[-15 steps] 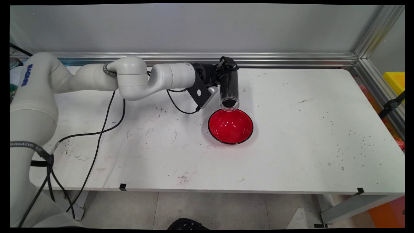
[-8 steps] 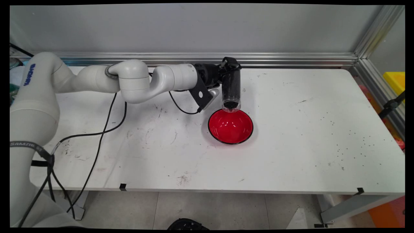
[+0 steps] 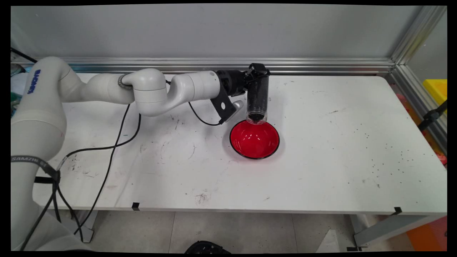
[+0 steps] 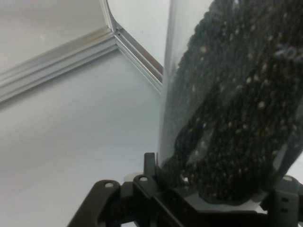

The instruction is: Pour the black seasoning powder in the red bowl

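Note:
My gripper (image 3: 257,75) is shut on a clear plastic jar (image 3: 257,98) filled with small black grains. The jar is tipped mouth down, and its open mouth (image 3: 256,117) hangs just above the far rim of a red bowl (image 3: 254,139) that stands on the white table (image 3: 321,142). The bowl's inside looks bare and glossy. In the hand view the jar (image 4: 232,104) fills the right side, packed with black grains, with the gripper (image 4: 208,198) clamped round its base.
Scattered black grains (image 3: 385,157) lie on the table's right part. An aluminium rail (image 3: 285,66) runs along the table's far edge and down the right side. Black cables (image 3: 110,150) hang from the arm over the left part of the table.
The gripper and the jar have shifted a little to the right, so the jar's mouth now hangs slightly right of the middle of the bowl's far rim. The bowl has not moved.

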`<state>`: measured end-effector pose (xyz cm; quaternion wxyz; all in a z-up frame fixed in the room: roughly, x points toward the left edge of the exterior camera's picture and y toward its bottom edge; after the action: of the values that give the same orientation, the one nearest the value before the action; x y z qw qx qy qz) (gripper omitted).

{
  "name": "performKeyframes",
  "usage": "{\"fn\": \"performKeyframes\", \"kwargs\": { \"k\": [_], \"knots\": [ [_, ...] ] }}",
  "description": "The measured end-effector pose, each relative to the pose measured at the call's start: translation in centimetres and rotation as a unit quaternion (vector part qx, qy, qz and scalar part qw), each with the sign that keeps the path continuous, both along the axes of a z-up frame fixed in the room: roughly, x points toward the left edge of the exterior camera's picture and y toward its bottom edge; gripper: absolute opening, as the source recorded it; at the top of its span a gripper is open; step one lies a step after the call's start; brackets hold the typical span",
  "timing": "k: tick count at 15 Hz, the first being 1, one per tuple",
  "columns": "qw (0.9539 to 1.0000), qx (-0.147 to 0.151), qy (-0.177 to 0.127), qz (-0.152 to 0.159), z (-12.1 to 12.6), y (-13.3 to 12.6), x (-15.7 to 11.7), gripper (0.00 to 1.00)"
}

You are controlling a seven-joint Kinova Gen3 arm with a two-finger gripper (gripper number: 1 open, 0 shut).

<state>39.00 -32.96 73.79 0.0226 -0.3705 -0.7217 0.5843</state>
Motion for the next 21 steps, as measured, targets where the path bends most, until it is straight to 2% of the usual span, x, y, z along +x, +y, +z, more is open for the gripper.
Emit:
{"fn": "performKeyframes", "kwargs": {
  "k": [9, 21],
  "knots": [
    [0.9991, -0.031, -0.021, -0.02, -0.14, 0.25, 0.06, 0.0],
    [0.9982, -0.046, -0.027, -0.026, -0.17, 0.13, 0.13, 0.0]
  ]
}}
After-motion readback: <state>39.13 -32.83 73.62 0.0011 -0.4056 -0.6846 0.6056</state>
